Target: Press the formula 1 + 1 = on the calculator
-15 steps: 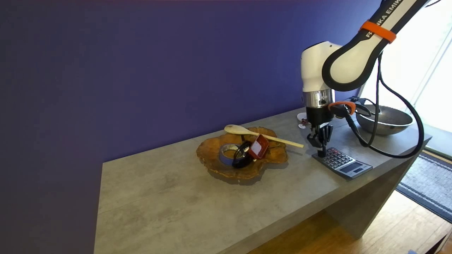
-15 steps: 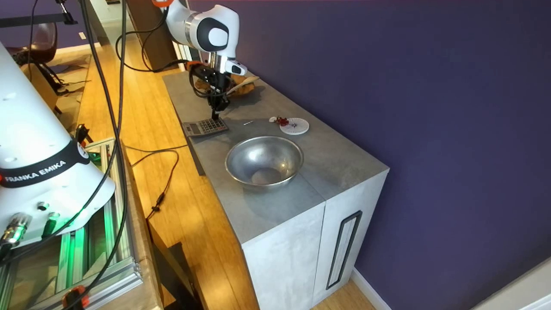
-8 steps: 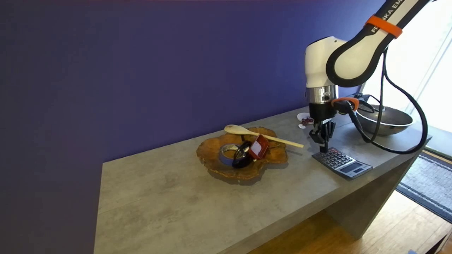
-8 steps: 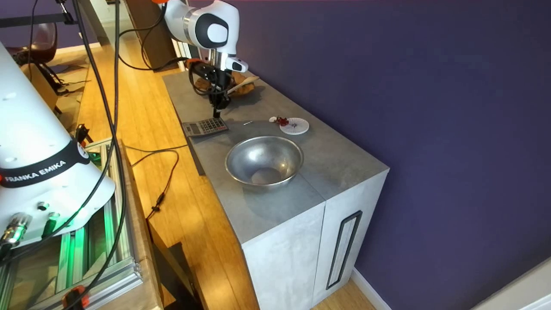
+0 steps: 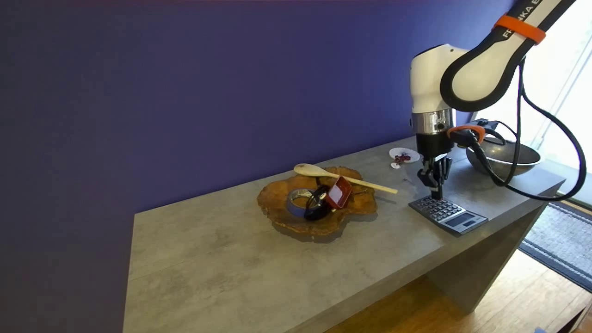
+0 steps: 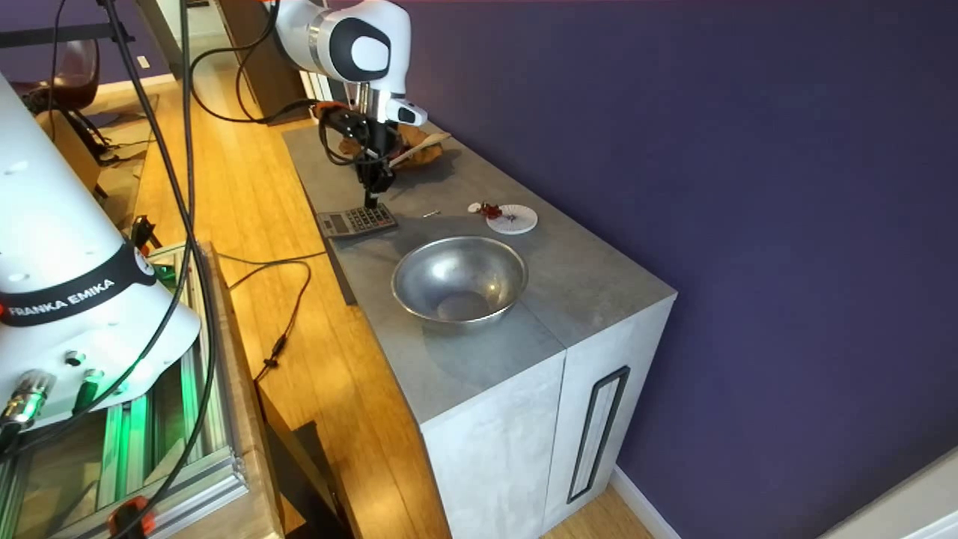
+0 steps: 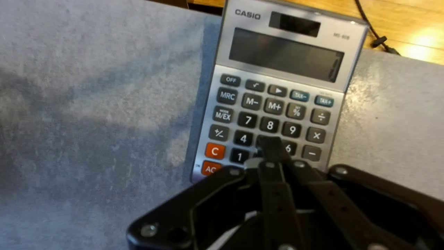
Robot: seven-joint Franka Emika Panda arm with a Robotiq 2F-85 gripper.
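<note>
The calculator [image 7: 277, 93] is a flat grey Casio slab with dark keys and two orange ones. It lies on the table in both exterior views [image 5: 448, 213] [image 6: 358, 221]. My gripper [image 7: 272, 144] is shut and holds nothing. In the wrist view its fingertips are over the 5 key area, just right of the visible 1 key [image 7: 239, 156]. The gripper hides the lower right keys, including plus and equals. In both exterior views the gripper [image 5: 436, 194] [image 6: 371, 202] points down at the key end; I cannot tell whether it touches. The display [image 7: 286, 55] has a blurred mark at its right.
A metal bowl [image 6: 419, 281] stands beyond the calculator. A white round dish [image 6: 516, 220] with a red item lies near the wall. A wooden tray [image 5: 273, 196] holds tape, a red box and a wooden spoon [image 5: 370, 184]. The table's front edge [image 5: 499, 217] is close to the calculator.
My gripper lifted a little from the calculator, then moved across its keys, to the right in an exterior view. It stayed shut. The calculator has not moved.
</note>
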